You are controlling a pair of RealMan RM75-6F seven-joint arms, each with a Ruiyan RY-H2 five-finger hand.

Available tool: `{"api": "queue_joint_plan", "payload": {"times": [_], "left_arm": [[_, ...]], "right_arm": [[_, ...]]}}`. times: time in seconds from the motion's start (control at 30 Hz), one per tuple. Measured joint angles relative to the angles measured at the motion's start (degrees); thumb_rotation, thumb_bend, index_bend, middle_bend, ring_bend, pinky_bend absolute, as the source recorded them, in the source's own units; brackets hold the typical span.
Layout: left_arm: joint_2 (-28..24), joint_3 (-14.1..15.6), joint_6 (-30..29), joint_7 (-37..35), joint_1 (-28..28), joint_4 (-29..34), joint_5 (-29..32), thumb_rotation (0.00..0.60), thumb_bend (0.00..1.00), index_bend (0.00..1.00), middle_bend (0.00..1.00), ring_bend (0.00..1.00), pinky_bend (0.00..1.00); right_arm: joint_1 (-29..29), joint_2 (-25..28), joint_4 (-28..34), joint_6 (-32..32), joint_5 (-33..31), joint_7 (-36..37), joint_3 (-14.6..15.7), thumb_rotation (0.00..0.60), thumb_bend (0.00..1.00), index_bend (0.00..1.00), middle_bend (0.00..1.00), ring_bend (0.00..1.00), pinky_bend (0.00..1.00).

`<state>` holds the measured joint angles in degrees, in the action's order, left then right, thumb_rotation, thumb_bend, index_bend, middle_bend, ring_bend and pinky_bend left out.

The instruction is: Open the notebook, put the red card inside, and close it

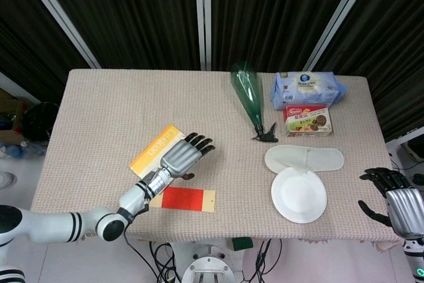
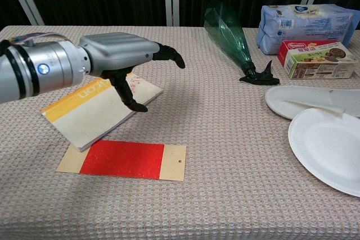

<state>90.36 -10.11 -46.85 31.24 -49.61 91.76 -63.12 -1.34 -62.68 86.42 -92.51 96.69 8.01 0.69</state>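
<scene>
Notebook (image 2: 95,111) closed, flat on table (image 1: 99,111), near left front. Red card (image 2: 122,159) just before it, perhaps touching. Left hand (image 2: 121,57) above notebook's right edge, fingers spread, holding nothing. Right hand (image 1: 397,203) off table's right edge, fingers apart, empty.

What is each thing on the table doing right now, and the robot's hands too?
Notebook: closed, flat on table.
Red card: flat, beside notebook, not inside.
Green bottle: lying on its side.
Plate: empty.
Slipper: lying flat.
Snack box: closed.
Tissue pack: closed.
Left hand: over notebook, holding nothing.
Right hand: off table edge, holding nothing.
</scene>
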Motion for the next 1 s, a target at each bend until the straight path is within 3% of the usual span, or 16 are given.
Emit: {"api": "queue_joint_plan", "payload": {"times": [0.33,0.67,0.87,1.0], "left_arm": [[5.3,0.4,-1.4,5.19,-2.86,-5.89,10.59,0.6,0.15,0.14,0.07,0.07,0.1],[7.03,1.61,-2.16,5.07,-3.72,-9.31,13.95,0.6,0.15,0.14,0.07,0.07,0.1],[6.2,2.02,-2.72,4.82,-3.65,-8.84,15.03,0.6,0.29,0.14,0.07,0.07,0.1],[5.59,2.42,-2.87,5.21,-3.74,-8.61,16.27,0.6,0.31,0.14,0.07,0.07,0.1]], "right_arm": [[-0.4,-0.71,-1.21,1.15,-0.82,1.34,-0.1,0.6,0.17,0.35,0.27,0.21,0.26],[-0.42,-0.96,-1.56,1.4,-1.15,2.04,-0.06,0.6,0.17,0.35,0.27,0.21,0.26],[-0.42,-1.08,-1.62,1.44,-1.17,2.02,-0.03,0.6,0.17,0.35,0.27,0.21,0.27],[-0.42,-1.15,-1.59,1.38,-1.13,2.01,-0.03,0.6,0.17,0.35,0.27,0.21,0.27]]}}
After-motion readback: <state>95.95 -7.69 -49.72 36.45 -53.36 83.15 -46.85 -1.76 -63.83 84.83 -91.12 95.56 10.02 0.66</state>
